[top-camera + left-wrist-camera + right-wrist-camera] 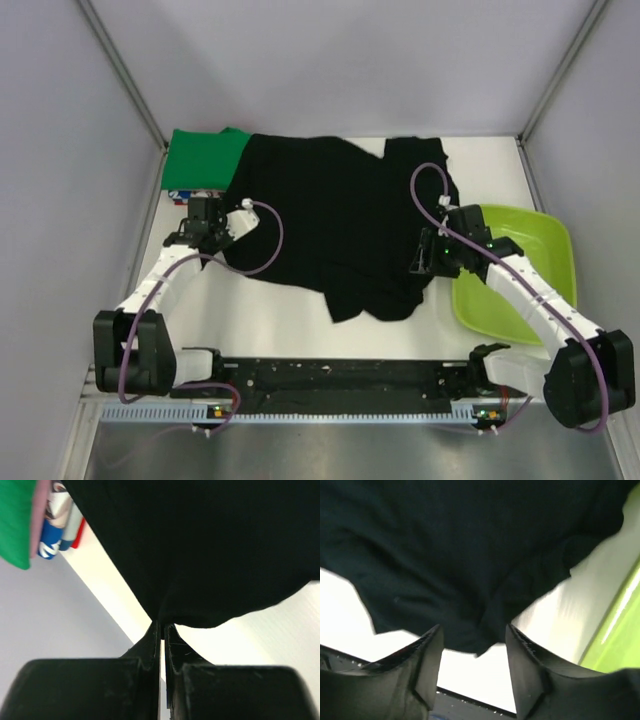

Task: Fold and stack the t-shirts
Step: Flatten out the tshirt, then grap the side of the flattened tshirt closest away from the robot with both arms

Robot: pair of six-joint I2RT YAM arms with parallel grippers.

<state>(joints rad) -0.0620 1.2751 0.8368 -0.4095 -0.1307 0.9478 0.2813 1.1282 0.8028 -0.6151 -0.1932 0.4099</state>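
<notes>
We find the left hand point(161, 625) with its fingers together, clamped on the left edge of the black shirt point(210, 545). The cloth is gathered to a point right at the fingertips.

The right hand point(474, 630) has its fingers apart. A near-right fold of the black shirt hangs in the gap between them. We see no grip on it.

From the overhead view, the black shirt point(340, 220) lies spread and rumpled across the middle of the desk point(270, 310). The left hand point(205, 225) is at its left edge and the right hand point(432, 255) at its right edge.

At the far-left corner of the black shirt lies a folded green shirt point(205, 155), partly covered by it. The left wrist view shows a blue-and-white patterned shirt point(52, 530) and a red shirt point(77, 537) under that green shirt point(15, 520).

Just beside the black shirt's right edge stands a lime-green tub point(540, 240). The right arm passes over it.
</notes>
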